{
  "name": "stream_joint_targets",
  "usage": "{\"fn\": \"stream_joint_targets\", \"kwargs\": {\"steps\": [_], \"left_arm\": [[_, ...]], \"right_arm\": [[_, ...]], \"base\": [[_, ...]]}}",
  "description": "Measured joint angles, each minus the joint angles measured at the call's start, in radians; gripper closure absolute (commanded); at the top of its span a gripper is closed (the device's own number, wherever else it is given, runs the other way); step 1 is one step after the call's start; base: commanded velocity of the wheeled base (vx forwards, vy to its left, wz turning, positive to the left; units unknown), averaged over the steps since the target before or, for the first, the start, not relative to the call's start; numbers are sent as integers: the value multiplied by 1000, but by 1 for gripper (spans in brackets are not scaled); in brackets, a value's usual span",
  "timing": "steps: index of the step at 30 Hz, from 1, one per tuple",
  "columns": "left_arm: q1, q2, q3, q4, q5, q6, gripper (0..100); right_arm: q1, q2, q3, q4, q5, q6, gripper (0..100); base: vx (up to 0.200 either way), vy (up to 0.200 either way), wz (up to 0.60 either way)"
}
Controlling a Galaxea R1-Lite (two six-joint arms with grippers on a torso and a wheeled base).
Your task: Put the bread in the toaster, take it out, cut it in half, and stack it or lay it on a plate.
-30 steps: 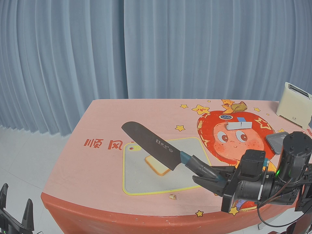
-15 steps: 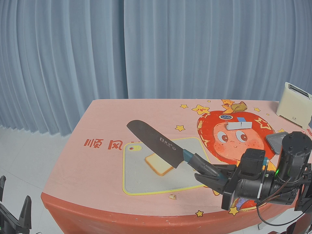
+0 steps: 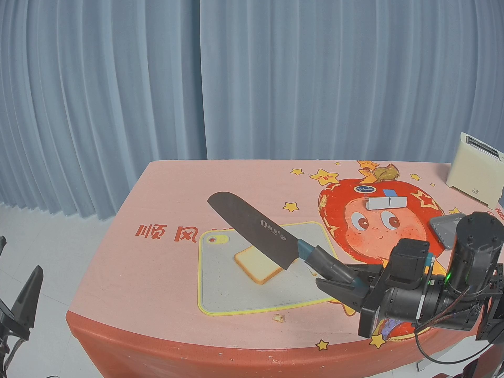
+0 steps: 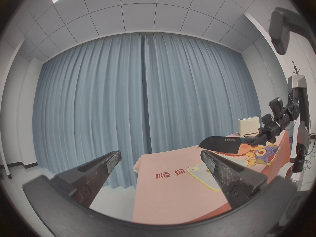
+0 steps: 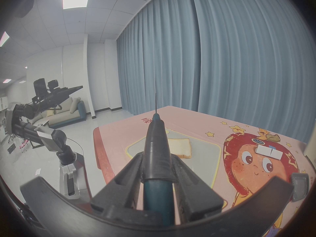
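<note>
While the right claw (image 3: 336, 279) pinched the one knife (image 3: 252, 227) by its teal and dark handle, the fingers were pressed onto the handle from both sides and the dark blade hung in the air. The blade slanted up and away toward the robot's left, above the far part of the one cutting board (image 3: 226, 290). In the head view its lower edge crossed the single slice of bread (image 3: 257, 266). That slice lay flat near the middle of the board, whole and uncut. The board was pale grey with a yellow rim and lay on the pink tabletop (image 3: 157, 195).

One cream toaster (image 3: 475, 171) stood at the far right edge of the tabletop, well apart from the board. One small white block (image 3: 387, 202) with a blue mark sat on the printed cartoon face. One grey square piece (image 3: 446, 229) lay near the right arm. A single crumb (image 3: 278, 318) rested just beside the board's near edge.

The left claw (image 4: 160, 155) was held off the tabletop on the robot's left, its two fingers spread wide with nothing between them.
</note>
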Motion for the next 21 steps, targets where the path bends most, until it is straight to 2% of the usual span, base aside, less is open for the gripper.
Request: {"fn": "stream_joint_targets", "kwargs": {"steps": [3,4,8,14,21], "left_arm": [[0,61,-37,-16,-4,-17,0],[0,83,-50,-26,-6,-22,100],[-1,168,-96,-59,-24,-32,100],[-10,274,-142,-91,-54,-31,100],[-82,383,-220,-104,-89,-17,100]], "right_arm": [[2,0,0,0,-1,0,100],[3,1,0,0,-2,0,100],[6,3,0,3,-7,0,100],[8,4,1,7,-11,0,100],[1,8,1,10,-14,1,100]], "base": [[0,0,0],[0,0,0],[0,0,0],[0,0,0],[0,0,0]]}}
